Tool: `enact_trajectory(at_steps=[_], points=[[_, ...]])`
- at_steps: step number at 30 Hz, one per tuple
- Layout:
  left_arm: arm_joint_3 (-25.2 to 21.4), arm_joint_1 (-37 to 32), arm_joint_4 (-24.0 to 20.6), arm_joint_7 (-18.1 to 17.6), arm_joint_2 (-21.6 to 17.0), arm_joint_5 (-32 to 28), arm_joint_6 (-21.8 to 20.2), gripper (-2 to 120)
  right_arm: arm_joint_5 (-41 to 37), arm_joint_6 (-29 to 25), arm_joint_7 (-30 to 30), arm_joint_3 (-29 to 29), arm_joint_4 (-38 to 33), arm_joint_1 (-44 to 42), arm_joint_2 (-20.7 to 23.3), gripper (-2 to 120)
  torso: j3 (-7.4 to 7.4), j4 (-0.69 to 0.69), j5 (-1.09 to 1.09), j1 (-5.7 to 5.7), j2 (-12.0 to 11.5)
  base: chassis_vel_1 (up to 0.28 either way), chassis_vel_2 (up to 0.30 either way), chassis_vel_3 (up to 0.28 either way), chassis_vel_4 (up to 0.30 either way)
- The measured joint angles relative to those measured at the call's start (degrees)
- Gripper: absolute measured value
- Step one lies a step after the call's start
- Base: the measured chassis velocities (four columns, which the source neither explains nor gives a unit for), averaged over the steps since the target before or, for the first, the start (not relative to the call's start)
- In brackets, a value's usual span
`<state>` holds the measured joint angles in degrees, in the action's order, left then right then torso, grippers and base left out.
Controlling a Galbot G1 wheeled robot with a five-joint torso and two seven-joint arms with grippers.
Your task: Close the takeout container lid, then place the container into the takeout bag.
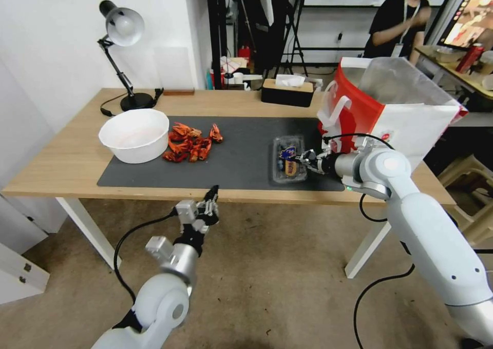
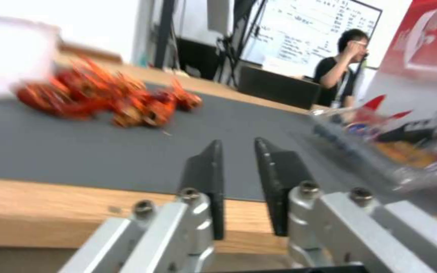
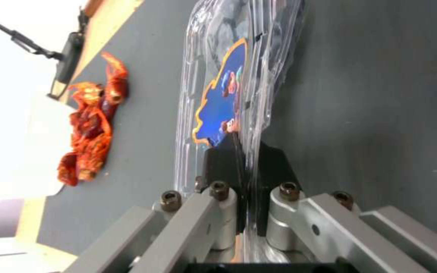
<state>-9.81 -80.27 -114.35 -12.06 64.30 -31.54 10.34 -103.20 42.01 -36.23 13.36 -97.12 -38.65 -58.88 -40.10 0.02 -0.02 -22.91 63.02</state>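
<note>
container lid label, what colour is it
The label on the lid is blue with an orange edge, clearest in the right wrist view.

The takeout container, a small clear clamshell with dark blueberries inside, is held by the right gripper just above the grey mat with its lid (clear, bearing a blue-and-orange label) down over it. Just beside it stands the takeout bag, red-and-white, foil-lined, mouth open upward.
</note>
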Motion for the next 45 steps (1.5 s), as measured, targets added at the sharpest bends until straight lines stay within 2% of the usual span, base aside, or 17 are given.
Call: enact_trajectory(at_steps=[2, 4, 6, 10, 12, 14, 15, 18, 20, 22, 24, 27, 29, 30, 33, 40, 45], points=[[-1.55, -1.92, 0.63, -0.02, 0.03, 4.0, 1.37, 31, 0.2, -0.03, 0.91, -0.13, -0.06, 0.07, -0.11, 0, -0.01, -0.02, 0.02, -0.01, 0.0, 0.0, 0.0, 0.0, 0.0], [-1.9, -2.3, 0.85, 0.07, 0.08, 4.73, 1.62, 33, 0.23, -0.04, 1.12, -0.14, -0.06, 0.14, -0.12, 0, -0.01, -0.02, 0.02, -0.01, 0.0, 0.0, 0.0, 0.0, 0.0], [-3.33, -3.61, 2.16, 1.0, 0.36, 7.76, 2.66, 45, 0.32, -0.08, 2.12, -0.15, 0.04, 0.49, -0.23, 0, 0.0, -0.01, 0.01, -0.01, 0.0, 0.0, 0.0, 0.0, 0.0], [-4.03, -4.35, 2.98, 1.6, 0.48, 8.7, 2.99, 53, 0.41, -0.12, 3.09, -0.05, 0.13, 0.64, -0.39, 0, 0.0, -0.01, 0.01, -0.01, 0.0, 0.0, 0.0, 0.0, 0.0], [-4.5, -4.99, 3.71, 1.92, 0.75, 8.78, 3.33, 67, 0.83, -0.82, 5.32, 0.41, 0.02, 0.62, -0.63, 0, -0.01, -0.01, 0.02, -0.01, 0.0, 0.0, 0.0, 0.0, 0.0], [-4.57, -5.08, 3.88, 1.92, 0.84, 8.77, 3.44, 67, 1.01, -1.16, 5.95, 0.54, -0.09, 0.58, -0.66, 0, -0.01, -0.02, 0.02, -0.01, 0.0, 0.0, 0.0, 0.0, 0.0], [-4.8, -5.27, 4.36, 1.89, 1.1, 8.76, 3.83, 75, 1.89, -2.41, 8.25, 0.78, -0.61, 0.44, -0.67, 0, -0.01, -0.02, 0.02, -0.01, 0.0, 0.0, 0.0, 0.0, 0.0], [-5.08, -5.43, 4.74, 1.8, 1.34, 8.75, 4.14, 83, 4.85, -4.58, 12.11, 0.81, -1.62, 0.26, -0.4, 0, -0.01, -0.01, 0.01, -0.01, 0.0, 0.0, 0.0, 0.0, 0.0], [-5.48, -5.55, 5.04, 1.63, 1.56, 8.69, 4.3, 94, 12.71, -9.07, 21.5, 0.37, -3.66, 0.07, 0.56, 0, -0.01, -0.03, 0.02, -0.01, 0.0, 0.0, 0.0, 0.0, 0.0], [-5.55, -5.58, 5.08, 1.59, 1.58, 8.68, 4.3, 96, 14.5, -10.21, 23.49, 0.25, -4.12, 0.07, 0.8, 0, 0.0, -0.02, 0.01, -0.01, 0.0, 0.0, 0.0, 0.0, 0.0], [-5.92, -5.87, 5.15, 1.4, 1.68, 8.64, 4.32, 99, 22.38, -15.65, 31.47, -0.15, -6.18, 0.2, 2.04, 0, -0.01, -0.02, 0.02, -0.01, 0.0, 0.0, 0.0, 0.0, 0.0], [-6.17, -6.17, 5.15, 1.32, 1.83, 8.54, 4.32, 100, 27.78, -20.67, 34.53, -0.34, -8.25, 0.54, 3.09, 0, 0.0, -0.02, -0.01, -0.01, 0.0, 0.0, 0.0, 0.0, 0.0], [-6.34, -6.41, 5.15, 1.24, 2.04, 8.5, 4.32, 100, 32.15, -25.51, 34.48, -0.5, -10.43, 1.07, 3.92, 0, -0.01, -0.02, 0.03, -0.01, 0.0, 0.0, 0.0, 0.0, 0.0], [-6.34, -6.41, 5.15, 1.24, 2.04, 8.5, 4.32, 100, 32.15, -25.51, 34.48, -0.5, -10.43, 1.07, 3.92, 0, -0.01, -0.02, 0.03, -0.01, 0.0, 0.0, 0.0, 0.0, 0.0], [-6.43, -6.72, 5.29, 1.17, 2.46, 8.32, 4.49, 100, 36.56, -30.92, 30.51, -0.42, -12.72, 2.4, 5.0, 0, -0.01, -0.01, 0.02, -0.01, 0.0, 0.0, 0.0, 0.0, 0.0], [-6.47, -7.58, 5.3, 1.09, 2.97, 7.87, 4.77, 100, 40.45, -36.65, 21.97, 1.47, -12.87, 5.05, 7.46, 0, -0.01, -0.02, 0.02, -0.01, 0.0, 0.0, 0.0, 0.0, 0.0], [-6.44, -8.25, 5.16, 1.11, 3.25, 7.82, 4.91, 100, 41.58, -37.52, 15.63, 4.24, -10.64, 6.82, 9.46, 0, -0.01, -0.02, 0.02, -0.01, 0.0, 0.0, 0.0, 0.0, 0.0]])
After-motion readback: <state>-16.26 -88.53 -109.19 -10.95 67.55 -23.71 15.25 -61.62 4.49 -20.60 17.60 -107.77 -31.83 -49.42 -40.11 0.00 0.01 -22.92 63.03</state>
